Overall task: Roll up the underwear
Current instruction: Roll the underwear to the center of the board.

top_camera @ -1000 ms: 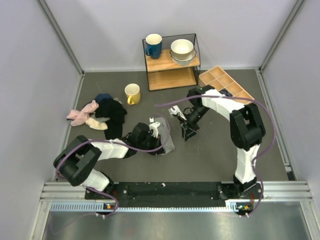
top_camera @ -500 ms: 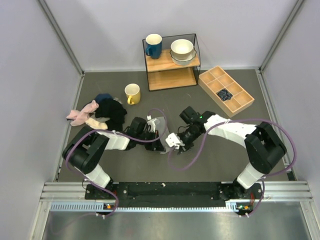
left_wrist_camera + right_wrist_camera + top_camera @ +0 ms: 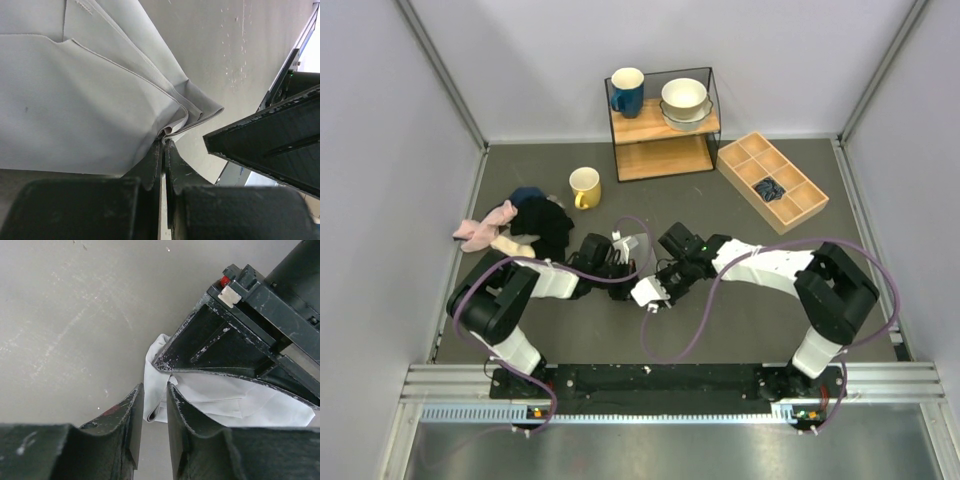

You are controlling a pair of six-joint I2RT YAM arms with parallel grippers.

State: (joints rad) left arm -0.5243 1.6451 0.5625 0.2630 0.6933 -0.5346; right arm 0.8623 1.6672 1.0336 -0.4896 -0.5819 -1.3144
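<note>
No txt, labels, brand marks, nos. or signs legible in any view. On the light grey thin cloth underwear [image 3: 75, 100], close-up gives only seams & folds; no lettering can be made out.
</note>
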